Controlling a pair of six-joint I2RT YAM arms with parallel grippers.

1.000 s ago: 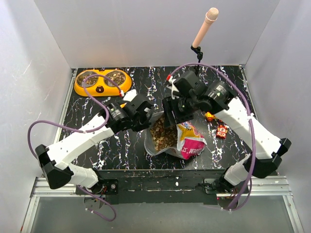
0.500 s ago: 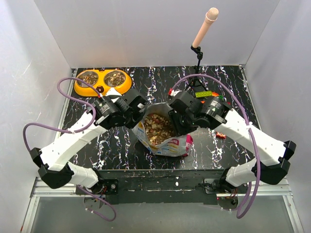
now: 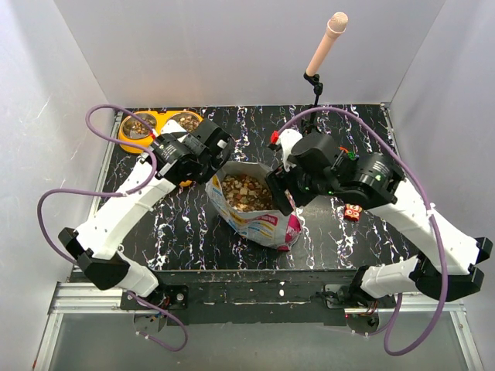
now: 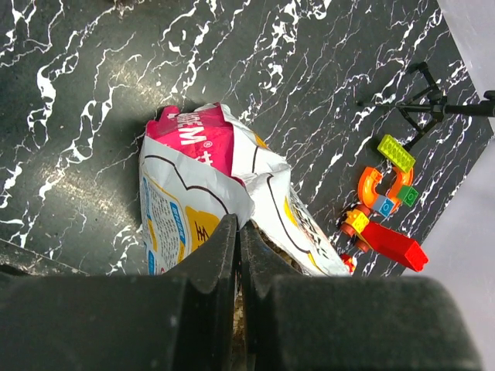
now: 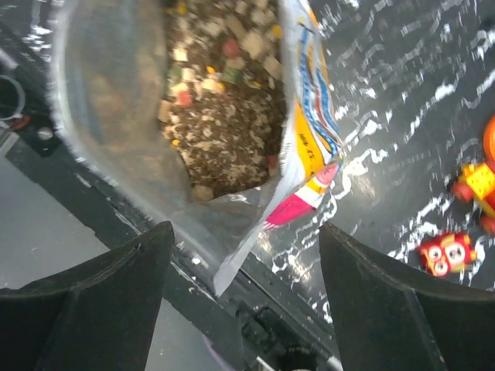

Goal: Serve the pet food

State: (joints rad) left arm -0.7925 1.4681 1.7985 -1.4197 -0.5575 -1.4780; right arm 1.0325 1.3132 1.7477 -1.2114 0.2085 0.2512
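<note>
The printed pet food bag [image 3: 259, 220] stands open mid-table, brown kibble [image 3: 241, 192] showing inside. My left gripper [image 3: 219, 164] is shut on the bag's left rim; in the left wrist view its fingers [image 4: 224, 255] pinch the white edge of the bag [image 4: 201, 170]. My right gripper [image 3: 281, 195] is at the bag's right rim. In the right wrist view it [image 5: 246, 232] is wide open, the bag's silver rim [image 5: 232, 232] hanging between the jaws, kibble [image 5: 224, 116] beyond. An orange double bowl [image 3: 133, 141] holding kibble sits back left, partly hidden by my left arm.
Colourful toy bricks [image 4: 387, 205] and a small red toy [image 3: 353, 211] lie right of the bag. A microphone on a tripod stand [image 3: 325, 46] is at the back right. White walls enclose the table; its front edge [image 5: 255, 301] is nearer to me than the right gripper.
The bag has gone from lying slumped to standing upright and has shifted left and back. My left gripper rose toward the bowl with the rim; my right arm drew to the bag's right side.
</note>
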